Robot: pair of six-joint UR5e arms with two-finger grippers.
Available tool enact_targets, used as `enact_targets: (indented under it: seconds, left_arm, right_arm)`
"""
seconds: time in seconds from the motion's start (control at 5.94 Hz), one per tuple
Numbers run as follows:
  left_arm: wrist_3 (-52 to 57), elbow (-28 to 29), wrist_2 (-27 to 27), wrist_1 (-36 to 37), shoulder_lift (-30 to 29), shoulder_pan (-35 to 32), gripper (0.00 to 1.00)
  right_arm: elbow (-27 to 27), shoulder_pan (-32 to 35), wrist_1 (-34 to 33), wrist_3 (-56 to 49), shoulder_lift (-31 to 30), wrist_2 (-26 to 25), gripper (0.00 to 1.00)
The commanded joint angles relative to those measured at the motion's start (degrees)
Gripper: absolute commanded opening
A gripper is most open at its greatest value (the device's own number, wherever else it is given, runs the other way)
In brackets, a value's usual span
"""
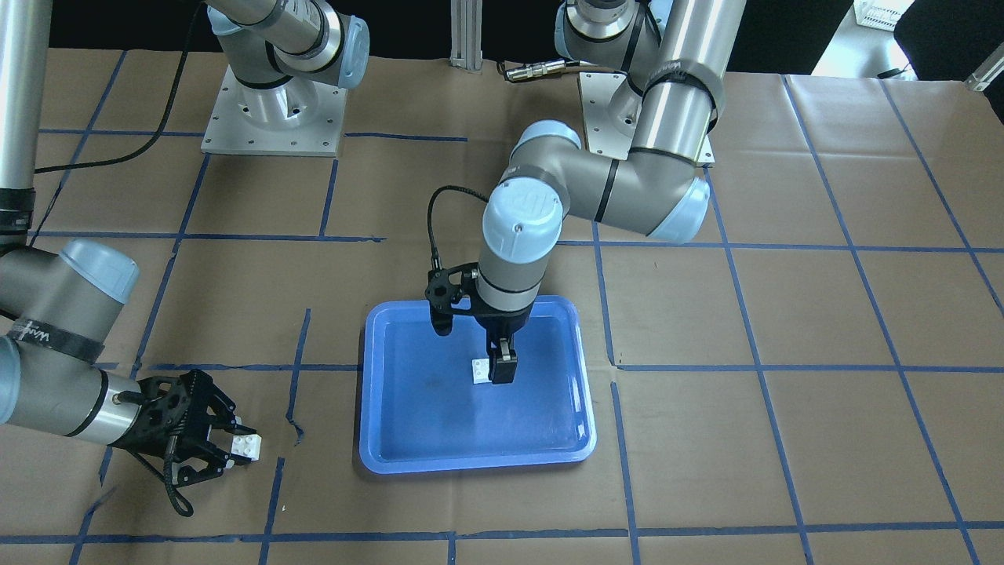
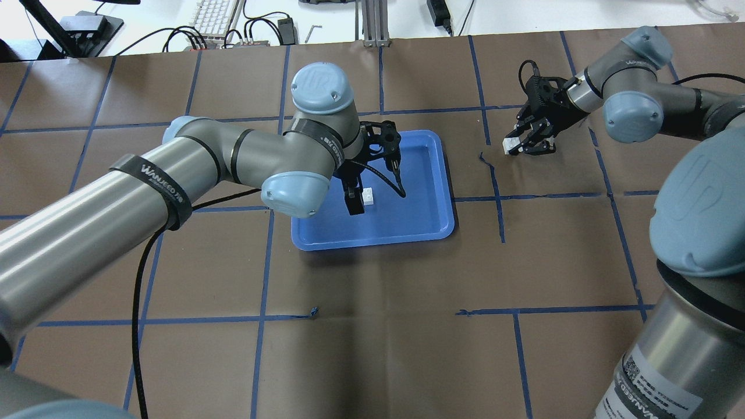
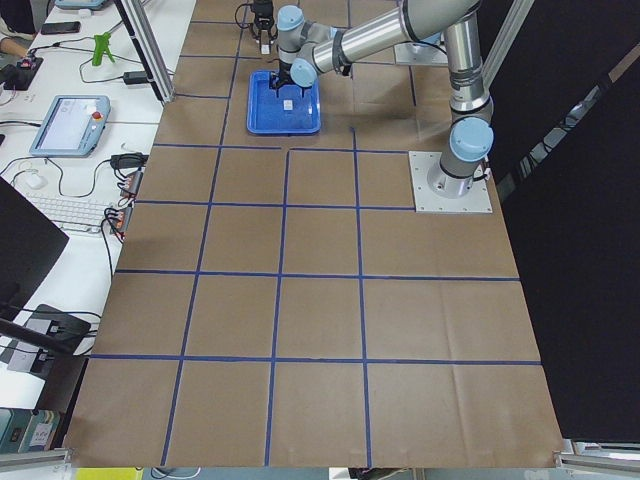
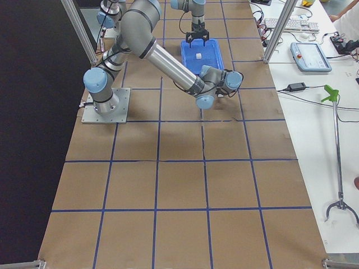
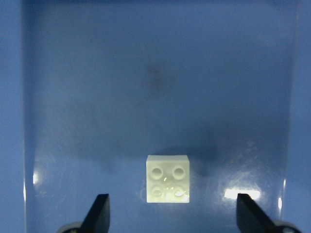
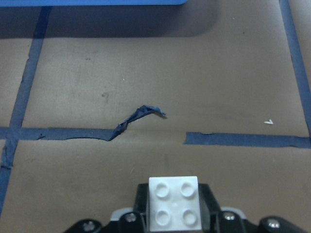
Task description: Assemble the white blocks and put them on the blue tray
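The blue tray [image 1: 471,463] lies mid-table, also in the overhead view [image 2: 372,241]. One white block [image 1: 479,370] [image 2: 368,197] rests studs-up on its floor. My left gripper [image 1: 502,362] [image 2: 354,203] is open low over the tray. In the left wrist view the block [image 5: 167,178] lies just ahead of the line between the spread fingertips [image 5: 99,213], untouched. My right gripper [image 1: 231,451] [image 2: 518,145] is outside the tray on my right side, shut on the second white block [image 1: 248,447] [image 6: 174,203].
Brown paper with a blue tape grid covers the table. A torn, lifted piece of tape [image 6: 138,116] [image 2: 486,160] lies between the right gripper and the tray. The arm bases [image 1: 274,110] stand at the robot's edge.
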Motion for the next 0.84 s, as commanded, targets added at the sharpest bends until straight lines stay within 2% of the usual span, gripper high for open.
enact_targets:
  seconds: [0.0,0.17,0.34,0.67]
  left_arm:
    - [-7.0,4.6,1.7,-18.0,8.5,0.6,0.99]
    - [-17.9,4.6,3.0,-20.3,12.6,2.4,0.99]
    - [-23.6,4.9,3.3,-22.5,14.8,5.5,0.99]
    - [-43.2,6.9,4.0,-21.5,16.0,6.8,0.99]
  right_arm:
    - [-0.2,0.0,-0.1,0.1,-0.4,0.1,0.25]
    - [-1.3,0.0,0.3,0.3,-1.8,-0.1,0.25]
    - [-1.6,0.1,1.0,0.5,-4.0,0.1,0.25]
    - [-0.3,1.0,1.7,3.8,-8.7,0.7,0.25]
